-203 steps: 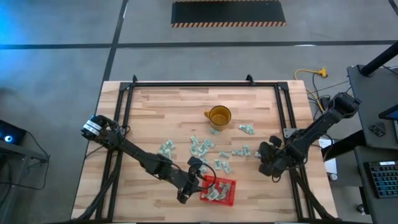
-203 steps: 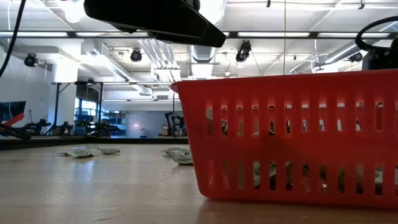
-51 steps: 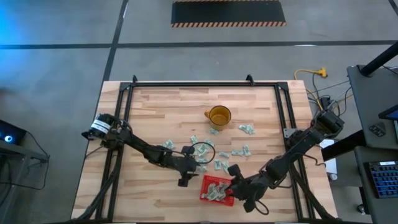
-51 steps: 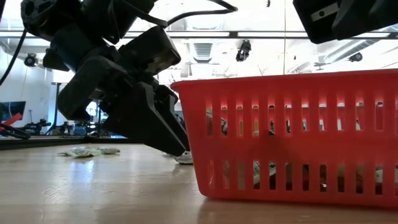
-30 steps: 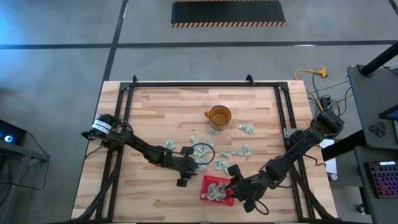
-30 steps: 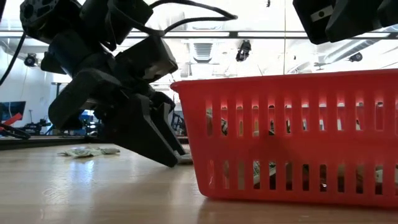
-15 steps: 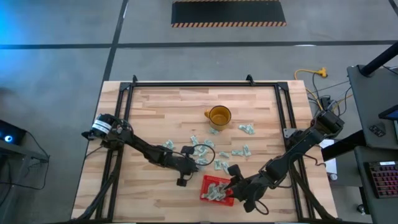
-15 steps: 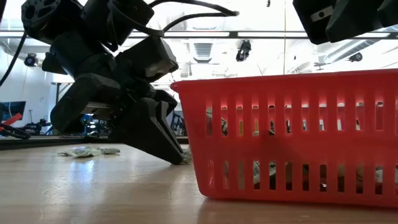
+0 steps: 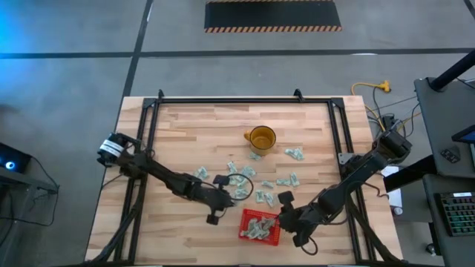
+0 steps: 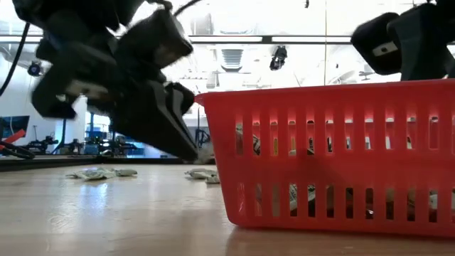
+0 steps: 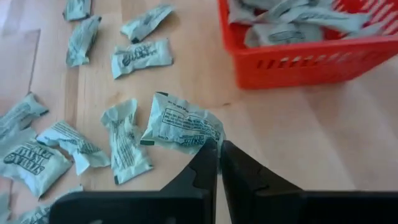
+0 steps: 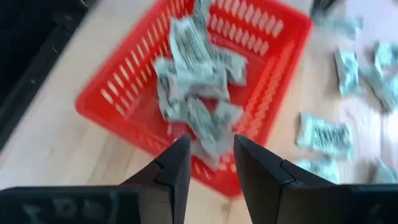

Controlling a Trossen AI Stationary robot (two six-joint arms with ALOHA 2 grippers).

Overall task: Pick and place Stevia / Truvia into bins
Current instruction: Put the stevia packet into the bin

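Many pale green packets (image 9: 241,176) lie loose on the middle of the wooden table. Several more lie in the red basket (image 9: 260,226), which stands near the table's near edge and also shows in the low view (image 10: 334,156). My left gripper (image 9: 231,195) is just left of and beyond the basket, shut on one packet (image 11: 183,121). My right gripper (image 12: 211,155) is open and empty, above the basket's right rim (image 12: 273,124); it also shows in the high view (image 9: 282,215). My left gripper pinches the packet by one corner of its near edge (image 11: 209,138) between its two fingers. The fingers slant down from the table's left side. The packet sticks out ahead of the fingertips, and the low view shows the fingertips (image 10: 193,149) above the table.
A translucent amber mug (image 9: 261,138) stands beyond the packets at the table's middle. More loose packets lie near it (image 9: 295,153) and at the left (image 9: 199,174). A dark frame (image 9: 223,100) borders the table.
My left gripper has risen from the table, where its fingertips stood among the packets beside the basket, and carries one packet up with it. My right gripper has drawn back a little from over the basket toward the table's right edge.
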